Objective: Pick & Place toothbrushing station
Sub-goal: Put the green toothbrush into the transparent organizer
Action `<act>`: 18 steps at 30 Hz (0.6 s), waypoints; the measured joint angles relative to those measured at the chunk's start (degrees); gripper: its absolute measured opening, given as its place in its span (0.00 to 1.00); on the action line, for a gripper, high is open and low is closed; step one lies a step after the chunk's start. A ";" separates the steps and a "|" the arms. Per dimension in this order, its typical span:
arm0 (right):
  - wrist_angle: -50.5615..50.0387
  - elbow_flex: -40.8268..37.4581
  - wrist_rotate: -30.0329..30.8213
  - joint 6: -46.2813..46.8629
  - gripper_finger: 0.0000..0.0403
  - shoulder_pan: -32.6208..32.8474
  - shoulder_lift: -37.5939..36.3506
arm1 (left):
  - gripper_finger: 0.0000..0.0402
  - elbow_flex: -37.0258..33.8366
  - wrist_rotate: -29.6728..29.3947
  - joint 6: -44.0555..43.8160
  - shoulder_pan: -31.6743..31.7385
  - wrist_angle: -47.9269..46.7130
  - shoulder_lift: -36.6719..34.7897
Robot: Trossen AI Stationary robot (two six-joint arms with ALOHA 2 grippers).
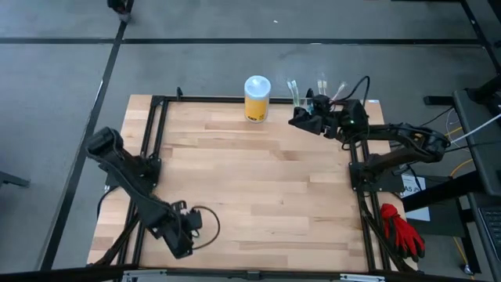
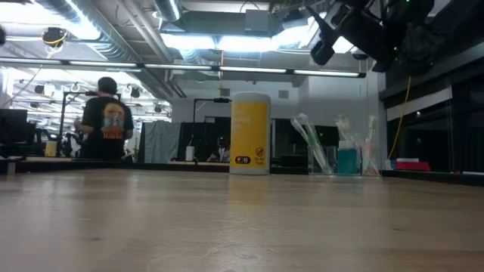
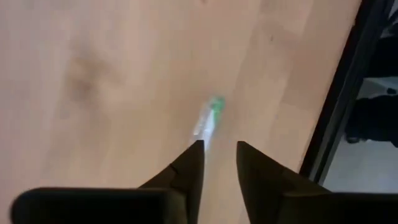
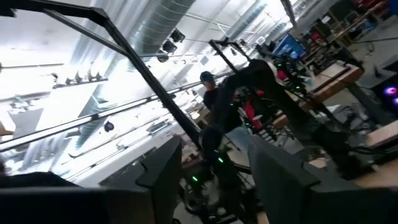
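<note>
Writing: yellow canister [image 2: 249,134] has faint pale print and a small dark mark low down; none of it readable.
Station: toothbrushing station [image 2: 342,156], clear holder at the table's [image 1: 258,188] far edge, right of the canister; brushes stand in it, a blue item inside.
Right gripper [image 1: 304,119]: raised just beside the station, fingers parted, grasping nothing.
Left gripper [image 3: 217,163]: near corner, fingers slightly apart, empty; blurred green-tipped item [image 3: 210,116] on the wood ahead.
Background: person [image 2: 106,121], shirt print illegible.
</note>
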 joint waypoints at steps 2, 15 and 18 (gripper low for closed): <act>-0.02 0.00 0.11 1.09 0.46 0.70 -0.81 | 0.26 0.00 0.07 -0.62 -0.56 2.16 2.69; -0.05 0.00 3.52 3.46 0.46 4.34 -3.79 | 0.37 0.17 1.60 0.71 0.25 5.97 15.27; -0.06 0.00 3.75 3.88 0.46 5.52 -3.79 | 0.36 0.31 2.81 1.65 1.14 5.58 16.56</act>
